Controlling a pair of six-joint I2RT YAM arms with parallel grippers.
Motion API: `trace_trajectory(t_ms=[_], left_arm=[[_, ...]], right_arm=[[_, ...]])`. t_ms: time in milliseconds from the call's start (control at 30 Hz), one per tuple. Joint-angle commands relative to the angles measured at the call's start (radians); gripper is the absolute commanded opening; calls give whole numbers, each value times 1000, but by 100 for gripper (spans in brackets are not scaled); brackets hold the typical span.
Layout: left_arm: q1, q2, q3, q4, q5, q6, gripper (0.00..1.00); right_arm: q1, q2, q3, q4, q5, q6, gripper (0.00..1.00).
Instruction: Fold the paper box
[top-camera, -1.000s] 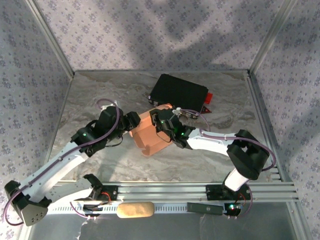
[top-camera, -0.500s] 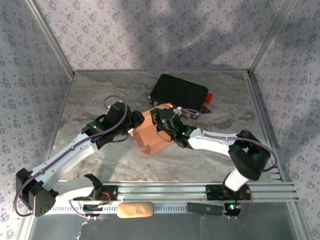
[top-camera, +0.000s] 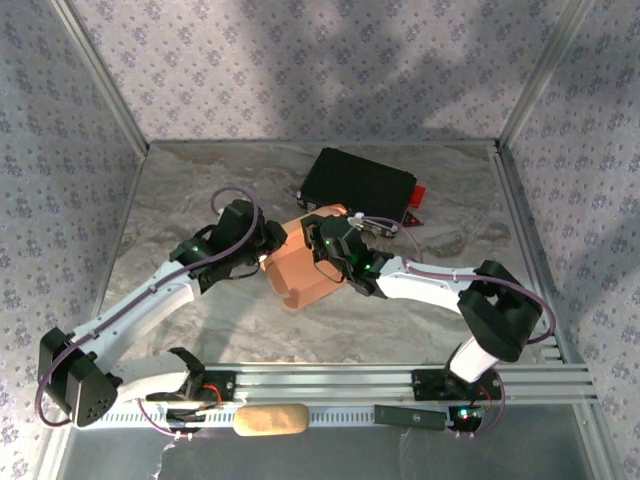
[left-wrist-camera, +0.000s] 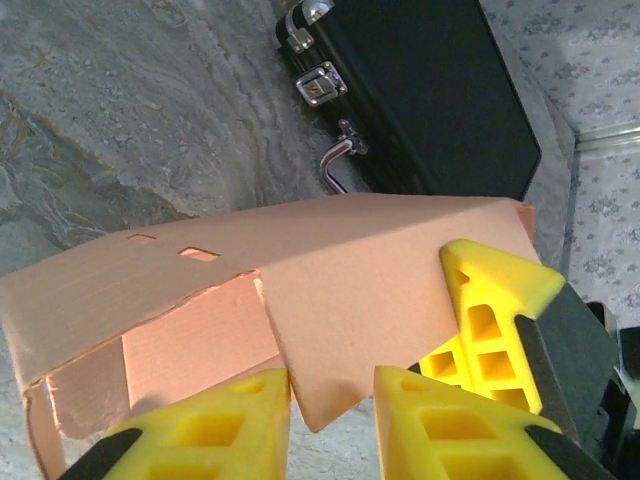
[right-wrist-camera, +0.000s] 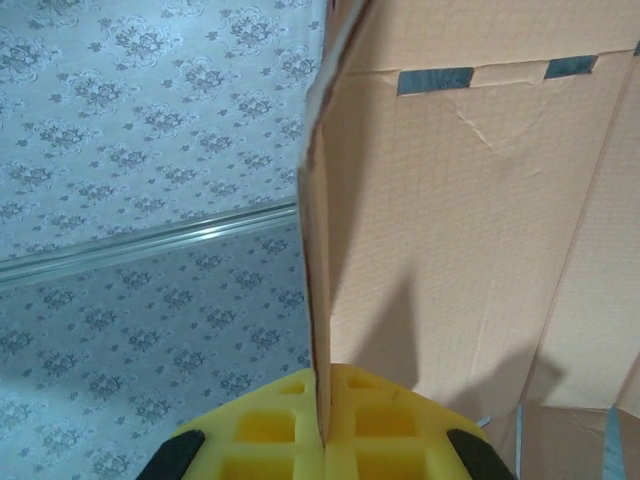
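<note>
Inspection of the work area: the paper box (top-camera: 300, 270) sits near the middle of the marbled tabletop (top-camera: 200, 190), partly formed, just in front of a black case (top-camera: 360, 187) and between my two arms. My left gripper (top-camera: 268, 247) meets the box at its left side and my right gripper (top-camera: 325, 245) at its far right corner. Left wrist camera: the box (left-wrist-camera: 350, 270) shows a broad salmon panel with two small slots near its upper left edge, an open hollow below on the left, and a pointed flap hanging down. The tip of that flap lies in the gap of my left gripper (left-wrist-camera: 332, 388). Its yellow fingers (left-wrist-camera: 200, 435) stand partly apart, wider than the card is thick, so it is not clamped. One yellow finger of my right gripper (left-wrist-camera: 490, 300) lies against the panel's right end. Beyond the box, the case (left-wrist-camera: 420, 90) shows metal latches (left-wrist-camera: 318, 82) and a handle (left-wrist-camera: 340, 160). Right wrist camera: my right gripper (right-wrist-camera: 322, 405) is closed, its pads meeting on the thin edge of an upright card wall, so it grips the box (right-wrist-camera: 480, 250). A tan oblong block (top-camera: 270, 420) lies on the near rail, well apart from the box.
</note>
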Motion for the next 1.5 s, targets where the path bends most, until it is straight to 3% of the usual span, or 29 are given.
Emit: trace_trajectory(t_ms=[0,133,267,433,533,600,833,1067,1467], left_arm=[[5,-7,10,64,26,11,27],[5,-70,33,55,15,93,47],[48,-162,24,-18,-19,159,53],[328,-264,-170,37,194,153,40],[496,-268,-368,295,415,90,31],[539,-231,-464,486,497,45,24],[481,-48,-566,830,570,40,5],[359,41,-635,1037,506,24,3],[262,224,-629,1323,495,-43,0]], right_arm=[[7,-42,-8,0,-1,7,0],[-8,-82,-17,-45,1,-5,0],[-26,-135,-7,-131,-18,-14,0],[-53,-209,-5,-215,-49,-14,0],[-70,-238,-5,-238,-70,-6,0],[-80,-248,-5,-244,-86,4,0],[-117,-268,14,-282,-117,33,0],[-152,-260,32,-275,-140,71,0],[-165,-257,33,-271,-155,92,0]])
